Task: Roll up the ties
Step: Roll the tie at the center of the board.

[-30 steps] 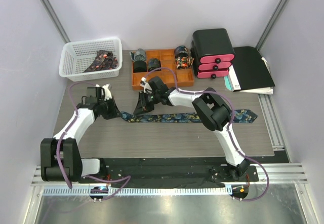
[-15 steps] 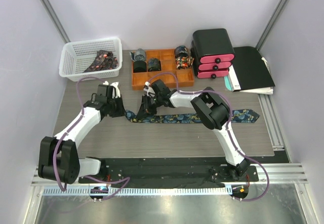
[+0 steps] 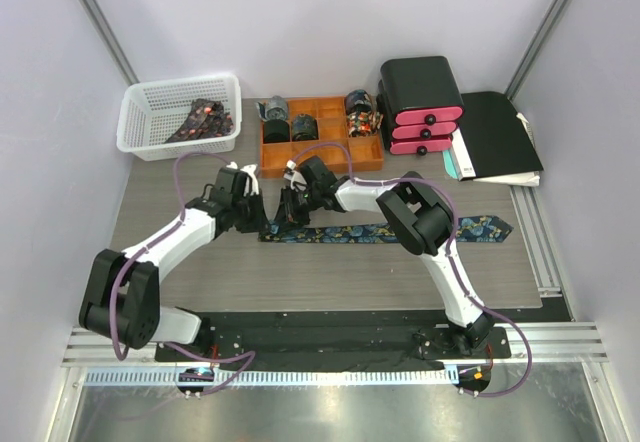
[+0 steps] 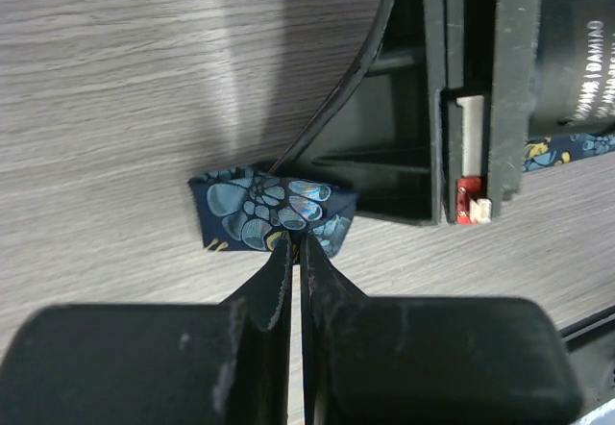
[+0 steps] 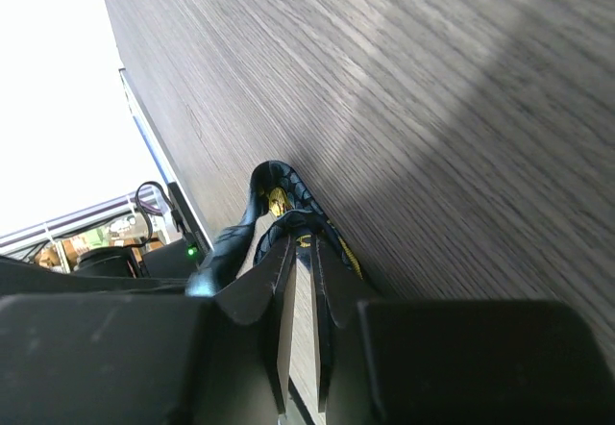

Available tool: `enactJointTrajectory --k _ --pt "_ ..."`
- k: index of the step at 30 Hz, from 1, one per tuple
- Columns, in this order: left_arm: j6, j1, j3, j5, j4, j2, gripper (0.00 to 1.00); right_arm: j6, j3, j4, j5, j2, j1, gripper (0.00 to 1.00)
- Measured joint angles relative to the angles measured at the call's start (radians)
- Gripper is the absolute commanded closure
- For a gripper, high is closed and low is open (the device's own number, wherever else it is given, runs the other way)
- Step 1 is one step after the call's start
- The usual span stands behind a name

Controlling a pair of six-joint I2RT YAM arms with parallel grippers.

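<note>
**A:** Where is the tie in all this?

**B:** A navy fabric necktie [image 3: 370, 231] with a teal-and-gold floral pattern lies flat across the middle of the grey wood-grain worktop [image 3: 330, 282]. It runs left to right. Its wide pointed end is towards the right edge, and its other end stops left of centre, just in front of the orange plastic compartment tray [image 3: 330, 159].

**A:** And the grippers?

**B:** Both are at that left-of-centre end, close beside each other. The left gripper [image 4: 296, 244] is clenched, with its two black fingers pressed together on the edge of the necktie's end. That end is folded over into a short flap resting on the worktop. The black body of the right arm's tool stands just beyond the flap.

**A:** Is the right one holding anything?

**B:** The right gripper [image 5: 303, 252] has its fingers drawn almost together, with only a thin slit between them. The necktie's fabric curls up over one fingertip and sits pinched at the tips, so it is grasping the same end, a little further along the strip than the left.

**A:** What else is there?

**B:** Coiled ties [image 3: 360, 112] sit at the far side of the tray. A white plastic mesh basket [image 3: 140, 130] stands in the far left corner with loose ties [image 3: 203, 120] heaped inside. A black-and-pink drawer unit [image 3: 420, 87] stands at the far edge, right of the tray.
</note>
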Motion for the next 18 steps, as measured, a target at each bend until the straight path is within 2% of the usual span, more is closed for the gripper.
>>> enactJointTrajectory --k 7,18 --pt "-0.024 -0.009 0.000 0.000 0.042 0.077 1.00 -0.006 0.000 -0.014 0.000 -0.003 -0.003 0.79" --pt "-0.024 -0.010 -0.001 -0.001 0.043 0.075 1.00 -0.095 -0.025 -0.145 0.025 -0.103 -0.046 0.70"
